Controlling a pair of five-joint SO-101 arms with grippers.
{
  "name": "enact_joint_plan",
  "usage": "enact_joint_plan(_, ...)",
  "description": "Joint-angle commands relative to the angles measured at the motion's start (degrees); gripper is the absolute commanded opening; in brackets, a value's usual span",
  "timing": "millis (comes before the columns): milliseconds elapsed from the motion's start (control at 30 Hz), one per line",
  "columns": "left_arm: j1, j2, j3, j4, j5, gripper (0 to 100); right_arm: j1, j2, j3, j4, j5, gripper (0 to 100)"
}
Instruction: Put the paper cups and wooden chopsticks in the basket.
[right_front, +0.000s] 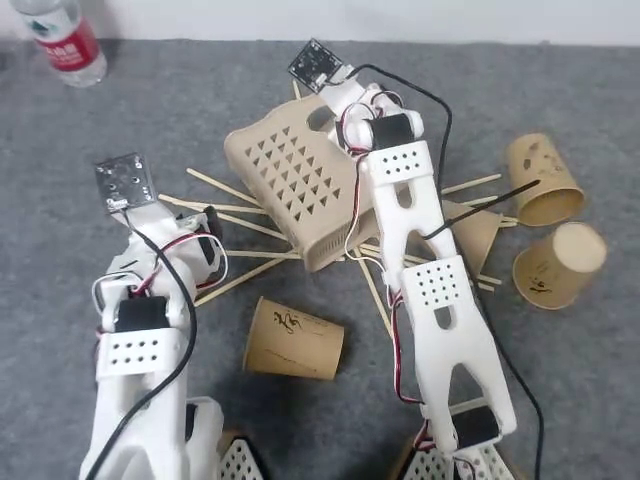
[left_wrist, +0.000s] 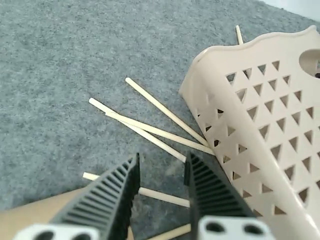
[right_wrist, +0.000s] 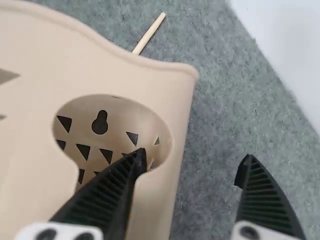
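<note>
The beige basket (right_front: 290, 180), pierced with triangular holes, lies tipped on its side mid-bench. Pale wooden chopsticks (right_front: 235, 218) lie scattered flat around and under it. A brown paper cup (right_front: 295, 340) lies on its side just in front of the basket; a second cup (right_front: 545, 178) and a third cup (right_front: 558, 265) lie near each other, well off to the robot's right

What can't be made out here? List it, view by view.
Basket inside: high view, its own holed wall covers it.
Chopsticks: high view, several run under basket and right arm; count unclear.
One cup: high view, arm covers part.
Bottle: high view, top edge cuts it off.
</note>
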Motion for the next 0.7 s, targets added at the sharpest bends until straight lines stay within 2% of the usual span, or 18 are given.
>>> enact_joint_plan(0, 0.18, -0.35, -0.66, -0.09, 0.26, 14, -0.40, -0.57, -2.81, -0.75, 2.02, 18.8)
enact_joint_plan(67, 0.18, -0.35, -0.66, -0.09, 0.26, 14, -0.40, -0.57, -2.81, -0.22, 5.71, 1.4)
enact_joint_plan(100, 0.18, -0.35, -0.66, -0.09, 0.26, 14, -0.40, -0.57, -2.81, 0.04, 7.56, 0.0)
enact_joint_plan(167, 0.18, -0.35, -0.66, -0.09, 0.26, 14, -0.31, -0.66, -2.90, 1.98, 9.49, 5.3)
enact_joint_plan(233, 0.18, -0.35, -0.66, -0.09, 0.26, 14, -0.22, -2.07, -2.90, 3.30, 9.41, 0.1)
enact_joint_plan(333, 0.26, -0.35, -0.66, -0.09, 0.26, 14, -0.22, -6.81, -2.90, 4.62, 9.05, 0.3)
enact_joint_plan(500, 0.26, -0.35, -0.66, -0.09, 0.26, 14, -0.40, -18.42, -2.81, 5.49, 3.96, 0.6)
enact_joint_plan(667, 0.26, -0.35, -0.66, -0.18, 0.26, 14, -0.57, -27.38, -2.81, 10.77, 3.60, 0.6)
